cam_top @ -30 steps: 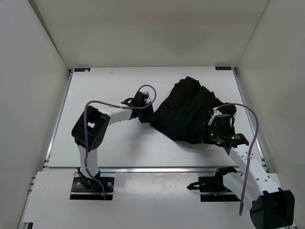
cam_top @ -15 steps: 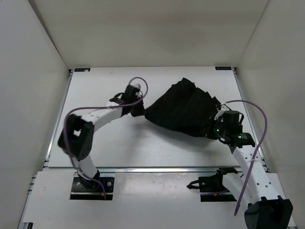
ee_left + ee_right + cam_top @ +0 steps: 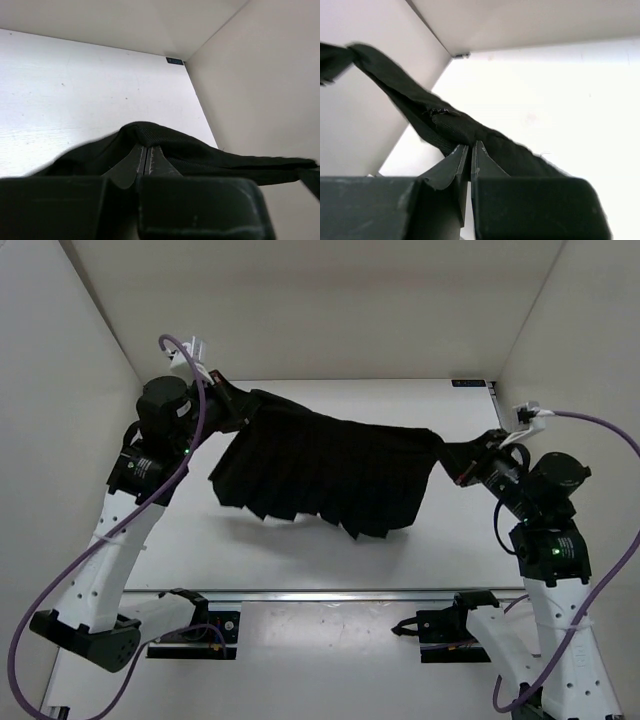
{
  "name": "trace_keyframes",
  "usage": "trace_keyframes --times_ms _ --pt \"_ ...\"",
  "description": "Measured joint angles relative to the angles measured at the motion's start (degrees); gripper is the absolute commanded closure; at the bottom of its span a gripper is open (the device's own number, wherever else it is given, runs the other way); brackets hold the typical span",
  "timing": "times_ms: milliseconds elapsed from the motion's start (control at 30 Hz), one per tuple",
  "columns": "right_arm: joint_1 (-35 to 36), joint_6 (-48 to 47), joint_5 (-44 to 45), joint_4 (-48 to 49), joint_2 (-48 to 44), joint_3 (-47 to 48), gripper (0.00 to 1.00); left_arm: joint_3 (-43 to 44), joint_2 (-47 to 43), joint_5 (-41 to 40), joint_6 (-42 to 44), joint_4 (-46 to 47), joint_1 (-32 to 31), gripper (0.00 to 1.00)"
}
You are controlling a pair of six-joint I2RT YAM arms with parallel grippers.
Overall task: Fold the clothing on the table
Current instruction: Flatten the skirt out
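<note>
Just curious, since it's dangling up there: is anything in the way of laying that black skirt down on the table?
Nothing visible is. The skirt hangs stretched between the left gripper and the right gripper, both shut on its edge, and only bare white table shows beneath it.

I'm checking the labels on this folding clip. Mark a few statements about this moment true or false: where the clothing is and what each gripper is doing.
1. The clothing is stretched wide between the two grippers. True.
2. The left gripper is open, clear of the fabric. False: it is shut on an edge of the clothing.
3. The right gripper is shut on the clothing. True.
4. The clothing lies in a crumpled heap. False: it is held up over the table, spread out, with its pleats hanging down.
</note>
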Motion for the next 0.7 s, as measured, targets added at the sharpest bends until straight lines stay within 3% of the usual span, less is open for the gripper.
trace_keyframes --times_ms 167,400,567,700 --pt "0.74 0.39 -1.49 2.54 6.64 6.93 1.0 1.75 1.01 -0.59 1.53 -3.41 0.87 1.0" --pt "12.24 -1.73 1.68 4.83 27.36 12.48 1.0 3.19 13.75 2.16 4.24 -6.84 6.34 1.0" --pt "10.16 -4.04 2.14 1.66 49.27 32.2 1.0 22.34 30.73 2.1 5.35 -12.09 10.01 1.0" --pt "8.33 -5.86 2.23 -0.48 57.13 49.16 1.0 33.38 36.26 2.62 5.22 -10.43 11.26 1.0"
